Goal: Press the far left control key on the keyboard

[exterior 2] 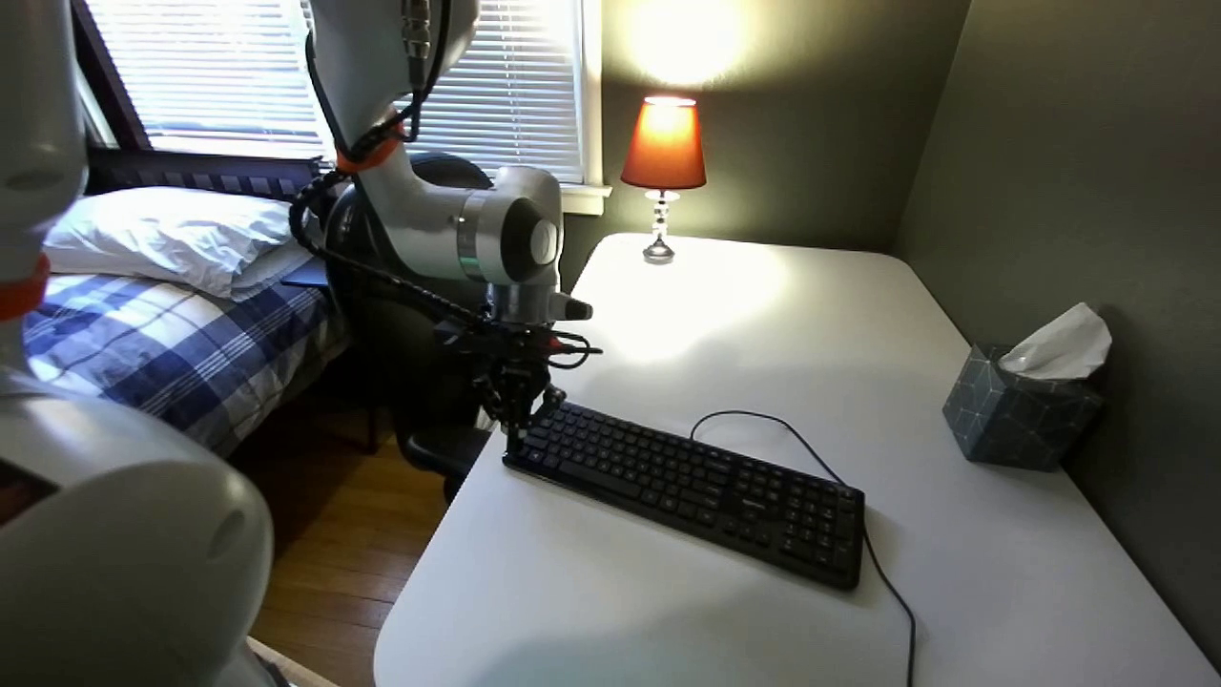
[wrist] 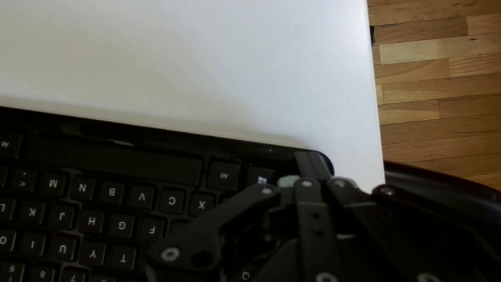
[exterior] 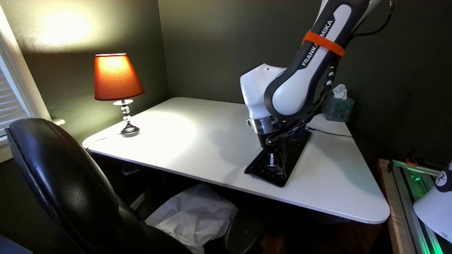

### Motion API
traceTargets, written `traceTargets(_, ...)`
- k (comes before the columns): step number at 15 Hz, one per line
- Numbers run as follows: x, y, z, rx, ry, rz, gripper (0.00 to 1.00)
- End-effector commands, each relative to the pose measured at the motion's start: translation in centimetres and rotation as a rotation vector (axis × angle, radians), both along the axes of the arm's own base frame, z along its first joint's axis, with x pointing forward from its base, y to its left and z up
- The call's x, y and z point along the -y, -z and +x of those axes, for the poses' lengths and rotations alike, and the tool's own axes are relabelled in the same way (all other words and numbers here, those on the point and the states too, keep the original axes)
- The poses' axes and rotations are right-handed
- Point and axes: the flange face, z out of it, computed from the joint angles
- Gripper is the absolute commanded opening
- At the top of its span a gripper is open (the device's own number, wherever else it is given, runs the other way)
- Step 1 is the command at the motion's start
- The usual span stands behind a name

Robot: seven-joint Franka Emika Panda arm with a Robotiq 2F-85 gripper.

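Wrist view: fingers (wrist: 304, 165) together, nothing held, tips over the corner of the keyboard (wrist: 117, 219), which lies flat on the counter (wrist: 235, 66) and runs off toward 9 o'clock. Ctrl should be under the tips, hidden; Windows key (wrist: 260, 176) shows just beside, at 9. Can't tell if Ctrl is down. Handling, my guess: light, stiff plastic, little key travel, may skid or rock under an off-axis push. No grip needed, press straight down. If it must be nudged, use the rim, not the keys. Counter edge is near at 3; the corner stops short of it, so that end should be supported. Floor (wrist: 438, 98) beyond, so favour 12 or straight up for exits. From the fingers in an exterior view: cable (exterior 2: 911, 634) trails out at 4, could snag; tissue box (exterior 2: 1021, 410) at 3 and lamp (exterior 2: 665, 143) at 1, both well apart.
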Motion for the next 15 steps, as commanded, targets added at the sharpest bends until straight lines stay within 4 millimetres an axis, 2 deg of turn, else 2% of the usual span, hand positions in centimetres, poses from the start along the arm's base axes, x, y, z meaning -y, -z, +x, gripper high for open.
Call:
traceTargets(1, -0.33, 0.81, 0.39, -0.004, -0.022, -0.003, 0.00)
traceTargets(15, -0.46, 1.66, 0.96, -0.020, -0.039, 0.008, 0.00)
